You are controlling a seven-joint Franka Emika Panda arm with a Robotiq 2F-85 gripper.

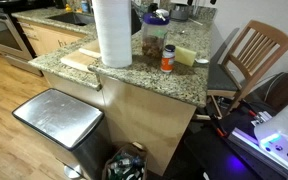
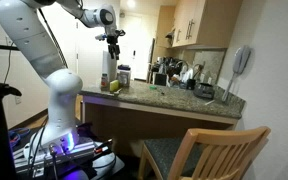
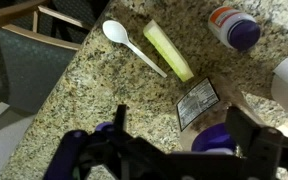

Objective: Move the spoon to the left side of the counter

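Observation:
A white plastic spoon (image 3: 130, 44) lies on the speckled granite counter (image 3: 74, 110), next to a yellow-green sponge (image 3: 169, 50) near the counter edge by the chair. My gripper (image 3: 179, 125) is open and empty. It hovers well above the counter, over a labelled jar with a purple lid (image 3: 199, 100). In an exterior view the gripper (image 2: 113, 40) hangs high over the counter's end (image 2: 174, 100). The counter (image 1: 134, 78) and the sponge (image 1: 187, 55) also show in an exterior view; the spoon can be made out there too.
A paper towel roll (image 1: 114, 30), the jar (image 1: 154, 42) and a small orange-labelled bottle (image 1: 168, 58) stand on the counter. A wooden chair (image 1: 254, 55) stands beside it and a steel-lidded trash bin (image 1: 59, 115) below. The small purple-lidded bottle (image 3: 234, 27) stands past the sponge.

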